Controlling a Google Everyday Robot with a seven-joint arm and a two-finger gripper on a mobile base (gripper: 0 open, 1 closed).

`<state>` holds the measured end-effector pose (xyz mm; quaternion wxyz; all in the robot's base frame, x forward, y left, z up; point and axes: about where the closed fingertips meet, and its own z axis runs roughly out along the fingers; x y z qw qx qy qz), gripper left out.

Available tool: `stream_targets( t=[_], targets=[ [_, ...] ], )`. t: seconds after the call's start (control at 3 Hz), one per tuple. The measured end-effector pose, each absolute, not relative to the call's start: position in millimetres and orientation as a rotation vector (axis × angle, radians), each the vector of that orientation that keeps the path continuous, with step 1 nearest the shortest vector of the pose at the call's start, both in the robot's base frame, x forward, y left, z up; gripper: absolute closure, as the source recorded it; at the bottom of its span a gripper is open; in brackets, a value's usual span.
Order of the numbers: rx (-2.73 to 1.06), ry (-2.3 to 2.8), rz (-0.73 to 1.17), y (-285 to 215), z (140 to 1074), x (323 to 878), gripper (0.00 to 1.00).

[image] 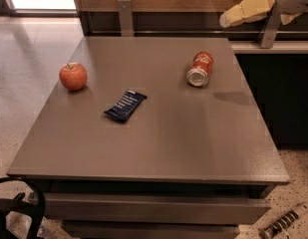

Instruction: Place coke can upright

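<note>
The coke can [200,69] lay on its side toward the right rear of the table [168,148]. The gripper [232,16] hung in the air near the far right corner, wide open.

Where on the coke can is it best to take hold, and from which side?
Grip the coke can around the middle of its red body, probably from above: it lies on its side, silver end toward the camera, so both curved flanks are free. The gripper hangs beyond it, upper right.
</note>
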<state>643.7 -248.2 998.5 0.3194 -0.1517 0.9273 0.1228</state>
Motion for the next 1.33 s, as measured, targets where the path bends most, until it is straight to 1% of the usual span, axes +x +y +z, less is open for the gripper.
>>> stream_targets(
  t=[0.33, 0.67, 1.0, 1.33],
  targets=[
    [-0.347, 2.477, 0.255, -239, 994, 666, 0.00],
    [-0.237, 2.559, 0.135, -220, 978, 693, 0.00],
    [-0.158, 2.626, 0.020, -211, 966, 706, 0.00],
    [-0.129, 2.697, -0.037, -208, 951, 719, 0.00]
  ],
)
